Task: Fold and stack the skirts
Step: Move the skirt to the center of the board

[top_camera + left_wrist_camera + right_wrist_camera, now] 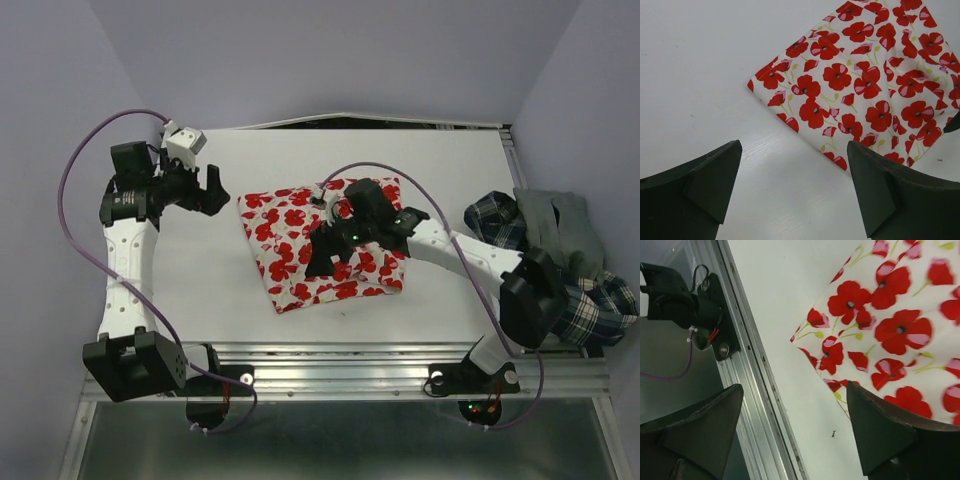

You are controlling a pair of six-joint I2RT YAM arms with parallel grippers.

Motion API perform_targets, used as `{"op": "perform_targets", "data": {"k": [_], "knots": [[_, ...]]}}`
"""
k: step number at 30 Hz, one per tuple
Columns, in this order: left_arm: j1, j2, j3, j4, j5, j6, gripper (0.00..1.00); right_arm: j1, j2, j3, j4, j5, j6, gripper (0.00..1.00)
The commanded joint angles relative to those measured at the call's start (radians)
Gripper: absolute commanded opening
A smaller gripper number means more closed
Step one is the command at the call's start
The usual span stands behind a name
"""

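Note:
A folded white skirt with red poppy print (290, 240) lies in the middle of the white table (200, 290). My right gripper (330, 265) hovers over its near part, open with nothing between the fingers. In the right wrist view the right gripper (795, 390) straddles the skirt's near corner (875, 330) and bare tabletop. My left gripper (218, 195) is open just left of the skirt, apart from it. The left wrist view shows the left gripper (794, 145) empty, the printed skirt (860, 85) ahead. A grey skirt (560, 225) and a plaid skirt (600, 300) lie heaped at the right edge.
An aluminium rail (400, 360) runs along the table's near edge, also seen as the rail (755, 390) under my right gripper. A black arm base with a purple cable (685, 295) sits beyond it. Lilac walls (330, 50) close in the back and sides.

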Motion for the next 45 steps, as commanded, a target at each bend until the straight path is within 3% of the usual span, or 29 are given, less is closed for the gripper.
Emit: {"op": "perform_targets", "data": {"k": [1, 6, 9, 12, 16, 22, 25, 28, 32, 34, 36, 39, 43, 45], "knots": [[-0.054, 0.017, -0.03, -0.036, -0.09, 0.123, 0.98, -0.073, -0.18, 0.015, -0.005, 0.077, -0.052, 0.88], [-0.217, 0.065, -0.089, 0.056, -0.262, 0.096, 0.97, -0.261, -0.144, -0.019, -0.086, 0.213, -0.056, 0.77], [-0.284, 0.14, -0.098, 0.056, -0.313, 0.091, 0.89, -0.276, -0.073, -0.016, -0.152, 0.363, -0.118, 0.72], [-0.347, 0.217, -0.13, 0.079, -0.391, 0.074, 0.79, -0.286, -0.024, -0.036, -0.2, 0.474, -0.129, 0.7], [-0.404, 0.337, -0.165, 0.091, -0.468, 0.072, 0.61, -0.286, 0.013, -0.074, -0.24, 0.51, -0.184, 0.67], [-0.43, 0.453, -0.245, 0.098, -0.609, 0.131, 0.46, -0.286, 0.066, -0.131, -0.297, 0.583, -0.277, 0.61], [-0.424, 0.465, -0.319, 0.123, -0.736, 0.189, 0.32, -0.286, 0.051, -0.178, -0.309, 0.613, -0.371, 0.6], [-0.392, 0.444, -0.34, 0.133, -0.781, 0.233, 0.31, -0.286, 0.039, -0.194, -0.314, 0.683, -0.441, 0.55], [-0.351, 0.378, -0.224, 0.101, -0.782, 0.241, 0.34, -0.286, -0.021, -0.14, -0.378, 0.653, -0.475, 0.53], [-0.349, 0.333, -0.172, 0.075, -0.746, 0.237, 0.39, -0.286, -0.044, -0.087, -0.428, 0.553, -0.486, 0.57], [-0.351, 0.297, -0.1, 0.001, -0.588, 0.241, 0.43, -0.286, -0.085, -0.033, -0.458, 0.453, -0.486, 0.66], [-0.409, 0.214, -0.082, -0.063, -0.45, 0.253, 0.59, -0.286, -0.139, -0.01, -0.464, 0.364, -0.448, 0.71], [-0.588, 0.131, -0.182, -0.056, -0.426, 0.246, 0.69, -0.286, -0.113, 0.013, -0.412, 0.413, -0.425, 0.66], [-0.712, 0.112, -0.254, -0.018, -0.464, 0.224, 0.8, -0.297, -0.072, 0.03, -0.403, 0.459, -0.432, 0.62]]}}
